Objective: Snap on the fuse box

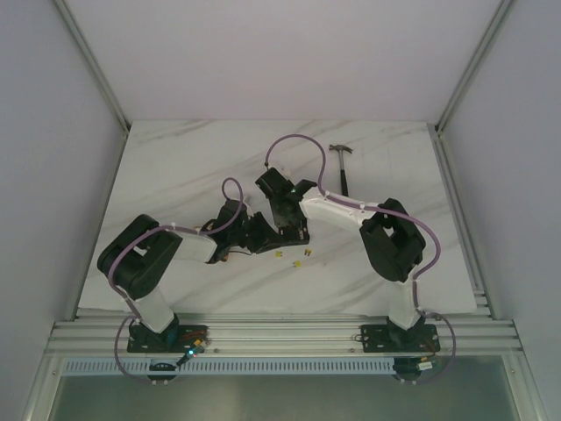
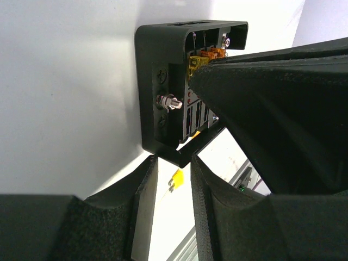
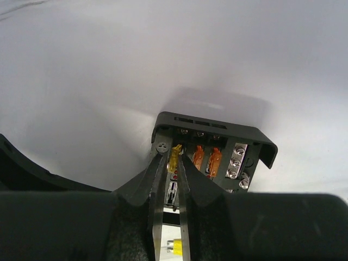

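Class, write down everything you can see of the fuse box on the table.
The fuse box is a small black, plastic-looking housing with rounded corners, lying open-faced on the white table; no lid shows. Inside stand two orange fuses and silver screw terminals; a threaded stud shows in the left wrist view. The right tool holds a yellow fuse at one slot. The left tool flanks its near edge; contact is unclear.

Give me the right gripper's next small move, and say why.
Probably push the yellow fuse further down into the fuse box: the right gripper pinches it in the row beside two orange fuses already in place, so seating it looks like the step at hand.
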Robot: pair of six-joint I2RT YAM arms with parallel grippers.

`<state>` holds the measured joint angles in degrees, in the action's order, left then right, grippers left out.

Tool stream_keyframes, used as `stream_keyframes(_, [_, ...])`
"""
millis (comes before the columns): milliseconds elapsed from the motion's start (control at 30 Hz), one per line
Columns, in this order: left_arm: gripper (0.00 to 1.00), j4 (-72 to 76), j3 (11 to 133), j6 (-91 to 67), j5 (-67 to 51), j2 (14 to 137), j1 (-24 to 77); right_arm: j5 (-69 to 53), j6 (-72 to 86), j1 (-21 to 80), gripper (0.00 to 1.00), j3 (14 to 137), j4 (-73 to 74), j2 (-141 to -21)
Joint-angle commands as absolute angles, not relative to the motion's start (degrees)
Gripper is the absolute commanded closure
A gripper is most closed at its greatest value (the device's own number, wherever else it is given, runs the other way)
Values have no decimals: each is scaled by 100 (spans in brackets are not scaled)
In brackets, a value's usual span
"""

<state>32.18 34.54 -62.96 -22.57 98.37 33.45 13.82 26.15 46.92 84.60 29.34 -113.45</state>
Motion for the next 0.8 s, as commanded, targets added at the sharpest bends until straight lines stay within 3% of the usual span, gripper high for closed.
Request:
stream_keyframes(0, [61,3309,3533,-6302,-2316,9970,3392,1608,2644,4746,81,8686,3055,-11439])
stream_keyframes(233, [62,3279,3515,-6302,-2285,9945,3402,1689,2595,4730,88,8656,3090,-11435])
stream_keyframes(767, [64,3158,3498,-6302,-2246,9951,3410,1221,2616,4488,87,8338,2865,-11226])
